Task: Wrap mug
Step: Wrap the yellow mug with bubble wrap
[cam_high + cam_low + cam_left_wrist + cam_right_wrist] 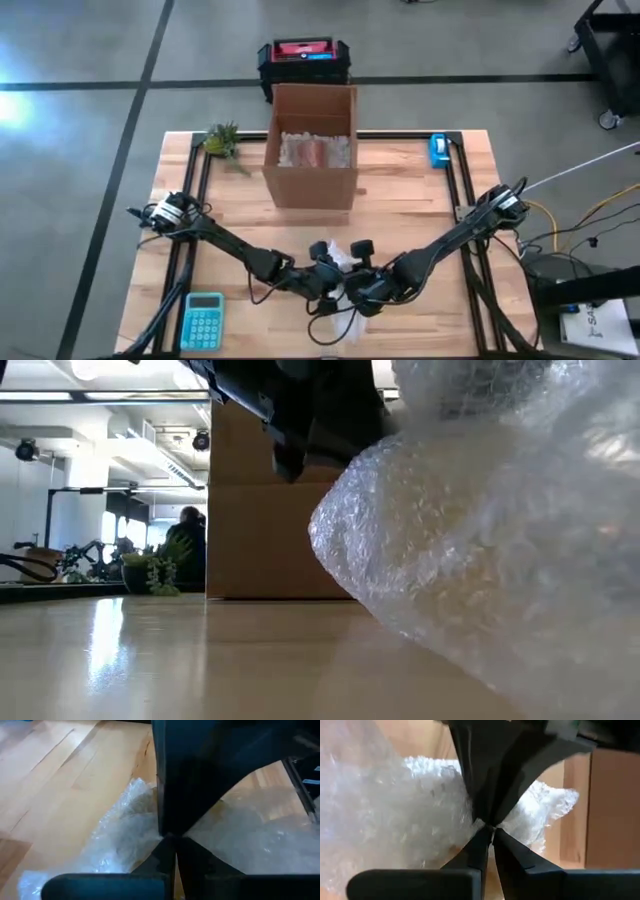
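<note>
Both grippers, left [170, 837] and right [490, 827], have fingers pinched together on the bubble wrap [480, 540]. It looks light, floppy and slippery, so gathered edges should grip best.

open cardboard box [310, 145] standing upright on the wooden table [400, 195], near its far edge, with pale packing material and something reddish inside. small green plant [222, 140] lying just left of the box, near the far left corner. blue tape dispenser [438, 150] resting by the far right edge. teal calculator [203, 320] lying flat at the near left corner. black and red toolbox [303, 62] sitting on the grey floor beyond the table, right behind the box. dark-clothed person [189, 545] visible far back in the room.
</note>
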